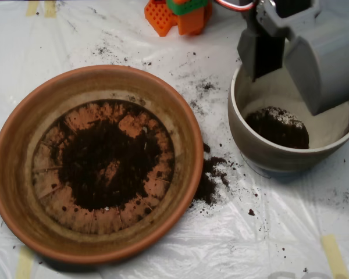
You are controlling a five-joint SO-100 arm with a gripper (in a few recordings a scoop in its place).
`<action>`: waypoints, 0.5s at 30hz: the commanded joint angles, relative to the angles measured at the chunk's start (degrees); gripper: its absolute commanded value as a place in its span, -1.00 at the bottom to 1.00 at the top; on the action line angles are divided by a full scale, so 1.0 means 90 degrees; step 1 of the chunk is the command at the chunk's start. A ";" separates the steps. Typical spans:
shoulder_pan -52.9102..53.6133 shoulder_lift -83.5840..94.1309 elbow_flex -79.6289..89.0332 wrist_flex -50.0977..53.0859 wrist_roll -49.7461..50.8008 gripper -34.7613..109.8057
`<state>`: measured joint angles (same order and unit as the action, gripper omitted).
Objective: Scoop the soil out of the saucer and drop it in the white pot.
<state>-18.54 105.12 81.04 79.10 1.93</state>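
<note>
Two grey halves of the scoop (291,52) are hanging parted over the pot (244,131), soil (277,127) lying below them, the saucer (11,168) sitting well left.

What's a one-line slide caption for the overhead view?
Grey scoop over the white pot, soil mound inside; more soil left in the terracotta saucer, spill between them.

Matt clay saucer (11,174), crumbly soil (107,165), smooth grey plastic end effector (305,55).

Bright, even overhead light — soft shadows, mild glare, slightly soft focus.
</note>
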 commanded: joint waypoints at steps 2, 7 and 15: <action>0.0684 0.0439 -0.0732 -0.0234 0.0420 0.11; 0.1719 0.0352 -0.0723 -0.0547 0.0654 0.12; 0.3291 0.0254 -0.0059 -0.0820 0.0771 0.11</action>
<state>5.98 105.12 79.37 73.30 8.53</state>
